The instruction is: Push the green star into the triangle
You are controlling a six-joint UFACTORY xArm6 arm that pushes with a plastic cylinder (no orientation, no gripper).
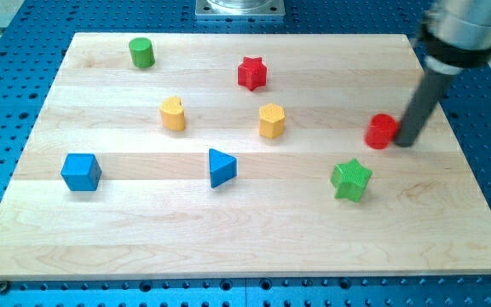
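The green star [351,180] lies on the wooden board, right of centre toward the view's bottom. The blue triangle [221,167] lies well to its left, near the board's middle. My tip [406,141] is on the board above and to the right of the green star, apart from it. It stands right next to the right side of a red cylinder [382,130].
A red star [251,73] lies near the view's top centre. A yellow hexagon [272,121] and a yellow heart [173,113] lie mid-board. A green cylinder [141,53] lies at top left, a blue cube [81,171] at left. The board's [254,239] right edge is near my tip.
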